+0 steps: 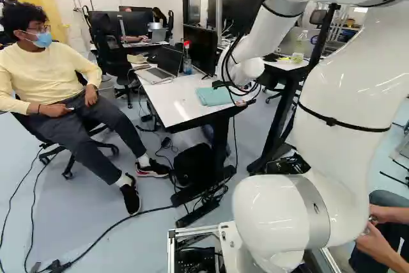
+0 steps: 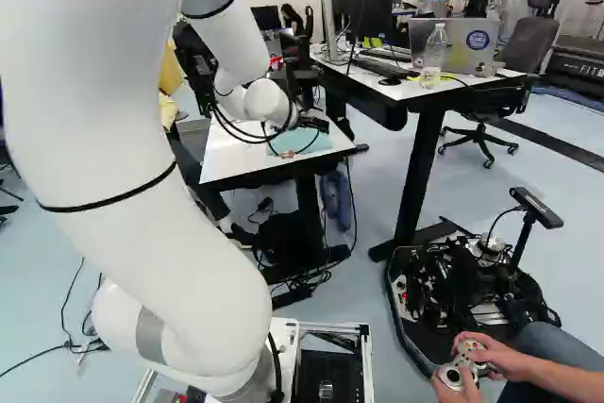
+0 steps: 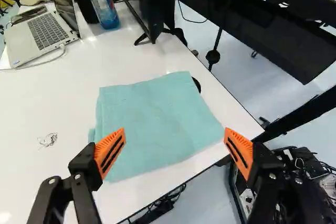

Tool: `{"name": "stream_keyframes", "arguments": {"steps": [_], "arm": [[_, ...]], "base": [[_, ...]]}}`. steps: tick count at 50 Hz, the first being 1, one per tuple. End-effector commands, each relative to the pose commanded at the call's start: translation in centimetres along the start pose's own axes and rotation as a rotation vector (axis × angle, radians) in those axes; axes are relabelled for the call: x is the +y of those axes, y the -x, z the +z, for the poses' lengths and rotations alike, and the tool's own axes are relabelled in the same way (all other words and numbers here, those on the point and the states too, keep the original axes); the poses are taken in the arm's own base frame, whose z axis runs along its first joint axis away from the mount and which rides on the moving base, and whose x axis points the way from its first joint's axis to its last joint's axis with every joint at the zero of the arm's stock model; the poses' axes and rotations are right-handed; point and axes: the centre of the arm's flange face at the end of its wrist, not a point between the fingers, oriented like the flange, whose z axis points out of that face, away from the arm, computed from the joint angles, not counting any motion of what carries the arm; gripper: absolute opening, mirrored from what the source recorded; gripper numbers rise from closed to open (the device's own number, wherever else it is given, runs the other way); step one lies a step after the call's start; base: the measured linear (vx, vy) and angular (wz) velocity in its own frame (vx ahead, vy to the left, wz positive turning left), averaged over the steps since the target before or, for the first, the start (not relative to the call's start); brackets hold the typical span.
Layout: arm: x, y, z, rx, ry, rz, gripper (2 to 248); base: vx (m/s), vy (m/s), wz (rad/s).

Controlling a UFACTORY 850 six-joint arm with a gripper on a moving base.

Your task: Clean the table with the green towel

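Going left to right across the left base view. First, open laptop [image 1: 160, 71] at far end of white worktop [image 1: 172, 99]; just beside, bottle [image 1: 186, 61], upright. To be kept out of any wiping path.

Next, on the laptop's side of the towel: small dark squiggle [image 3: 48, 139], bare worktop around. Hair, thread or pen line, can't tell; probably worth wiping.

Then green towel [image 3: 149, 121]: flat on worktop, seemingly folded in layers, close to the near edge. Not gripped.

Over it, pincer [image 3: 174, 130]: open, spread wide, nothing held between orange pads [image 3: 109, 153]. Height above cloth hard to judge; no contact.

Step in hand, by judgement: lining up to pick up the towel. Wiping not yet begun, so very early in the task. Next: lower straight down, press lightly, close to bunch up a fold, check for a firm hold, then drag across the surface toward the squiggle. Possible trouble: pinching only the top layer, slipping off thin cloth, scraping the worktop, or nudging the towel over the edge.
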Motion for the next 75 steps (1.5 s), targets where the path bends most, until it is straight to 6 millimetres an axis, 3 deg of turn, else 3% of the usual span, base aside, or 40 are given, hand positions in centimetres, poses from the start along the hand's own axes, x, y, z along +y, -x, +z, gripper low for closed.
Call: {"name": "stream_keyframes", "arguments": {"steps": [44, 75], "arm": [[-1.8, -4.2, 7.0, -0.043, -0.025, -0.02, 247], [-3.8, -5.5, 10.1, -0.099, -0.048, -0.04, 247]], "base": [[0.0, 0.0, 0.0], [0.0, 0.0, 0.0]]}}
